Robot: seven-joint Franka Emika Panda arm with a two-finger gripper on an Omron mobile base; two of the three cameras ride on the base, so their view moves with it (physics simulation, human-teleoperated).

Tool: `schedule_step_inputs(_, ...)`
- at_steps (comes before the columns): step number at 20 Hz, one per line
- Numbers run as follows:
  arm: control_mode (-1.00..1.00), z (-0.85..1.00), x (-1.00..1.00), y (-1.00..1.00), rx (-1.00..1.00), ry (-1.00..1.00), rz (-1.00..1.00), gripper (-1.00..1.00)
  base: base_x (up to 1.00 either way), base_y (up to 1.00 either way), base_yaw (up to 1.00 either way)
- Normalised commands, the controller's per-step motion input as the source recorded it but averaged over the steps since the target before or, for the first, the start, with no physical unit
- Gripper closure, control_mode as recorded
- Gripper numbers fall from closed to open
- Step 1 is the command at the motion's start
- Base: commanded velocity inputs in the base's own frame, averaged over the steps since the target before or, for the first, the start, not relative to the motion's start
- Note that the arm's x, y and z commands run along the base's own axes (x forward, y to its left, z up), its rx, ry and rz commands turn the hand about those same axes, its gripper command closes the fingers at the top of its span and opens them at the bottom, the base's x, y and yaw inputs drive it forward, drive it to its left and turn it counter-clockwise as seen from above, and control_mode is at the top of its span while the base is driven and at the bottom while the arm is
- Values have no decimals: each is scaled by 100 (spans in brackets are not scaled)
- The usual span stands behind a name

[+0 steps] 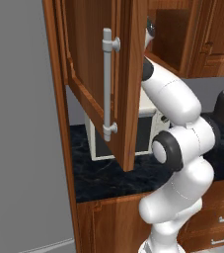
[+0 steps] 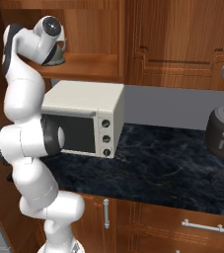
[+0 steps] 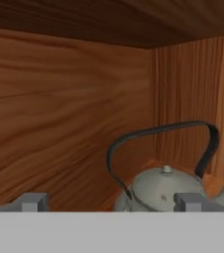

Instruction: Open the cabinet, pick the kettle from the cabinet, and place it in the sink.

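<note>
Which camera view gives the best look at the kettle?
The hand view: the kettle is close there, with its arched dark handle, lid knob and part of the spout clear inside the cabinet. The right base view gives a small part beside the arm. In the left base view I cannot make it out.

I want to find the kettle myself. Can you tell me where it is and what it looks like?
Look up at the open wooden cabinet above the white toaster oven. On its shelf sits the kettle. It is small, round and grey, with a thin dark handle arching over a little lid knob.
</note>
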Motion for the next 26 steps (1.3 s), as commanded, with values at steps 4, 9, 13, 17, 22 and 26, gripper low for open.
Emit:
schedule_step_inputs(4,-100,0,22,15,0,-5,2,-100,0,0,0)
schedule_step_inputs(9,-100,-7,15,15,0,-1,1,-100,0,0,0)
schedule_step_inputs(13,-100,-8,18,14,0,0,0,-100,0,0,0)
schedule_step_inputs(17,-100,-4,21,15,0,0,1,-100,0,0,0)
schedule_step_inputs(22,-100,0,19,13,0,0,3,-100,0,0,0)
schedule_step_inputs(26,-100,-1,4,8,0,0,2,100,0,0,0)
